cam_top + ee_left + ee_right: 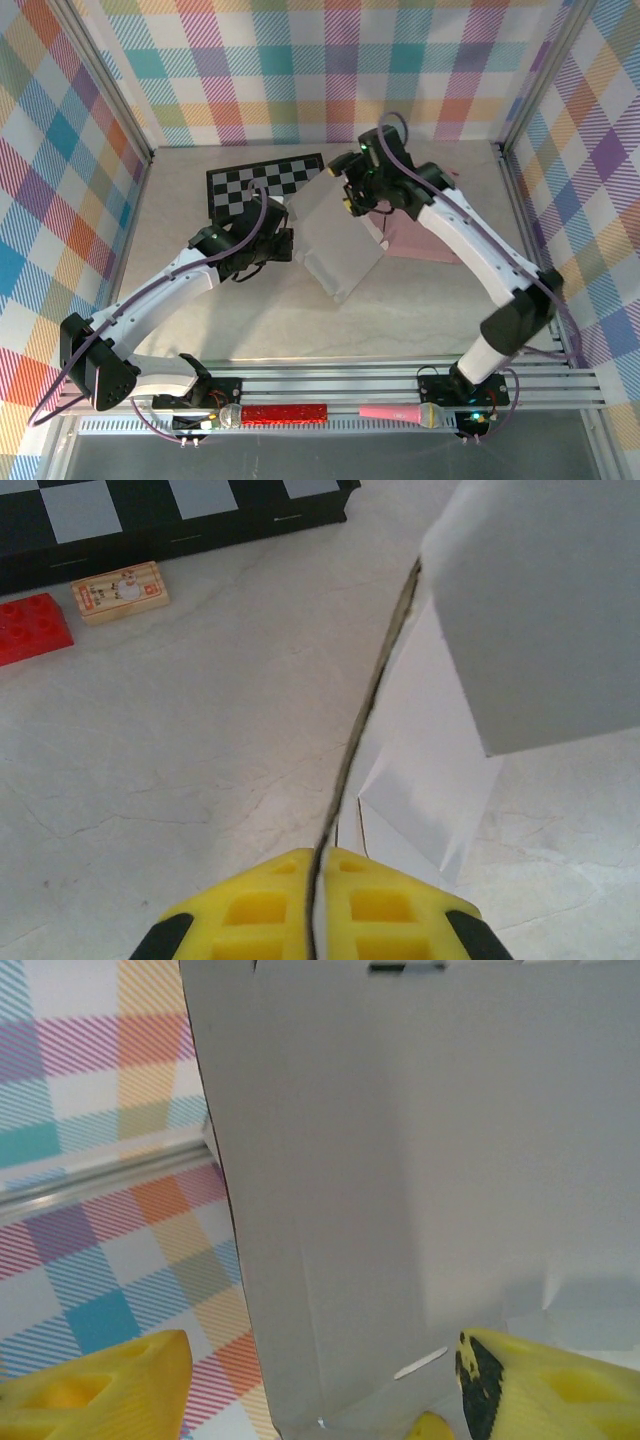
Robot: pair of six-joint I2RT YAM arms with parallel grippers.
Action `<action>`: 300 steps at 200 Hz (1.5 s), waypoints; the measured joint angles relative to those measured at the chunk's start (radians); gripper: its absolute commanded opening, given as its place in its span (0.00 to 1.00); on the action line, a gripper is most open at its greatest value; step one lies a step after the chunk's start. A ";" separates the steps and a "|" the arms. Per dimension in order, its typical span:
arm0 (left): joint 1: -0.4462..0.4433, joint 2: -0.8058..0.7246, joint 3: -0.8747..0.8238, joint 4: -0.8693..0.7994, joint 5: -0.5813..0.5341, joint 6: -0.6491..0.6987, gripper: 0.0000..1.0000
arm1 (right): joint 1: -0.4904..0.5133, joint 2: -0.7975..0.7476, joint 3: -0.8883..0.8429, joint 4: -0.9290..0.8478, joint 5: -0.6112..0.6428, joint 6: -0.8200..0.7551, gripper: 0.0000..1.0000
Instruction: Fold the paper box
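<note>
Left wrist view: the left gripper (320,868) is pressed together on a thin edge of the paper box (530,610), raised over mid-table. Bare table (170,770) lies open leftward. The right gripper (320,1400) is spread, straddling a box panel's edge.

Paper box (420,1160) cropped at edges; red brick (30,628) cropped left.
</note>
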 measured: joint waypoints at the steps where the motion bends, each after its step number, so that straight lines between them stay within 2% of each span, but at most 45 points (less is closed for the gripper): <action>1: 0.000 0.000 0.000 0.000 0.000 0.001 0.00 | 0.000 0.004 0.003 0.000 -0.003 -0.002 0.66; 24: 0.000 -0.003 -0.004 0.002 0.001 0.024 0.00 | 0.002 0.085 0.068 0.003 -0.071 -0.024 0.59; 54: 0.000 -0.015 -0.005 0.016 0.001 0.047 0.00 | 0.002 0.106 0.072 0.009 -0.115 -0.047 0.51; 149: -0.004 -0.039 -0.048 0.023 -0.003 0.082 0.00 | -0.001 0.143 0.040 0.050 -0.165 -0.064 0.00; 175: 0.001 -0.043 -0.077 0.022 0.000 0.082 0.00 | -0.001 0.119 -0.043 0.105 -0.165 -0.047 0.00; 186: 0.013 -0.048 -0.089 0.020 0.018 0.079 0.11 | 0.000 0.090 -0.108 0.146 -0.160 -0.033 0.00; 194: 0.026 -0.054 -0.098 0.021 0.040 0.076 0.13 | 0.000 0.061 -0.163 0.182 -0.157 -0.015 0.00; 207: 0.058 -0.076 -0.115 0.037 0.077 0.056 0.25 | 0.000 0.020 -0.230 0.206 -0.142 0.015 0.00; 209: 0.064 -0.082 -0.117 0.043 0.083 0.051 0.30 | 0.000 0.016 -0.234 0.206 -0.140 0.019 0.00; 212: 0.072 -0.090 -0.122 0.048 0.090 0.039 0.46 | 0.000 0.009 -0.243 0.206 -0.134 0.024 0.00; 216: 0.083 -0.105 -0.126 0.052 0.100 0.033 0.52 | 0.000 -0.001 -0.253 0.206 -0.125 0.036 0.00; 234: 0.130 -0.184 -0.146 0.075 0.134 -0.027 0.56 | -0.003 -0.029 -0.259 0.201 -0.087 0.069 0.00; 253: 0.198 -0.273 -0.179 0.119 0.178 -0.128 0.53 | -0.008 -0.062 -0.249 0.172 -0.049 0.118 0.00; 267: 0.270 -0.313 -0.232 0.167 0.224 -0.229 0.40 | -0.018 -0.088 -0.233 0.131 -0.027 0.150 0.00; 286: 0.346 -0.306 -0.348 0.287 0.311 -0.378 0.28 | -0.043 -0.108 -0.198 0.082 -0.016 0.187 0.00; 300: 0.364 -0.252 -0.444 0.408 0.362 -0.491 0.24 | -0.061 -0.113 -0.177 0.054 -0.013 0.204 0.00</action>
